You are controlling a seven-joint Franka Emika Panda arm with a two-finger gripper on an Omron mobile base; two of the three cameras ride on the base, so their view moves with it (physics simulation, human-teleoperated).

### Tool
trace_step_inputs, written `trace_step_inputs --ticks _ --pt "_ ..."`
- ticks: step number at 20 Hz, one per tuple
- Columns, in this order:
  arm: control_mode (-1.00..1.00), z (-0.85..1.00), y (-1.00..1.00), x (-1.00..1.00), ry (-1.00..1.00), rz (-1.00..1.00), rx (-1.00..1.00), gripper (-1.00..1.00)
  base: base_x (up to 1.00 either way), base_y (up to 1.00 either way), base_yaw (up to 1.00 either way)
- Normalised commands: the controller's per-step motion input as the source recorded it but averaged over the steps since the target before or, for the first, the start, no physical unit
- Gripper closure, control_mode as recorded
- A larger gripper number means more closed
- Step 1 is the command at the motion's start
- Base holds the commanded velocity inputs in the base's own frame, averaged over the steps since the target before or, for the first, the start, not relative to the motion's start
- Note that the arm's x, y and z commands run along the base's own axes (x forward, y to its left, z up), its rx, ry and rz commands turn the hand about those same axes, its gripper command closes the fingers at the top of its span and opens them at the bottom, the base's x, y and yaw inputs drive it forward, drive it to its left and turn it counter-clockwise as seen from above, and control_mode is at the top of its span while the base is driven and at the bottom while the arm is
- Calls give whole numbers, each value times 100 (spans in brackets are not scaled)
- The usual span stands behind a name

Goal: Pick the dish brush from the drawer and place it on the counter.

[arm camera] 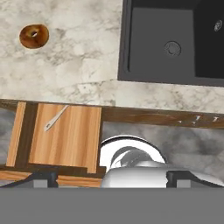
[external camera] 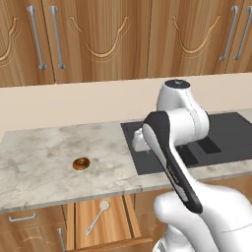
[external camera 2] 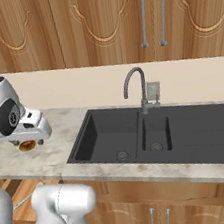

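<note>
The dish brush (external camera: 98, 217) lies slanted on the light plank bottom of the open drawer (external camera: 114, 222), its round cream head toward the counter. In the hand view its thin handle (arm camera: 55, 118) shows on the drawer (arm camera: 74, 140), while the head is tucked under the counter's edge. My gripper (arm camera: 111, 178) is open, fingertips (arm camera: 43, 178) far apart with nothing between them. It hangs above the counter (external camera: 39, 157) beside the sink's left rim, up and to the right of the drawer. The hand (external camera 2: 31, 129) is also in the right base view.
A small brown doughnut-like ring (external camera: 81, 163) sits on the counter left of the black double sink (external camera 2: 137, 135), which has a grey tap (external camera 2: 134, 86). Wooden wall cabinets hang above. My own arm (external camera: 172, 162) crosses in front of the sink.
</note>
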Motion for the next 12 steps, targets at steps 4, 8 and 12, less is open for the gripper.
trace_step_inputs --ticks 4,8,12 --pt "-100 -14 66 -88 28 3 -2 -100 0 0 0" --pt "-100 -23 96 -79 30 2 -6 -100 0 0 0" --pt "-100 -29 98 -70 35 7 -6 -100 0 0 0"
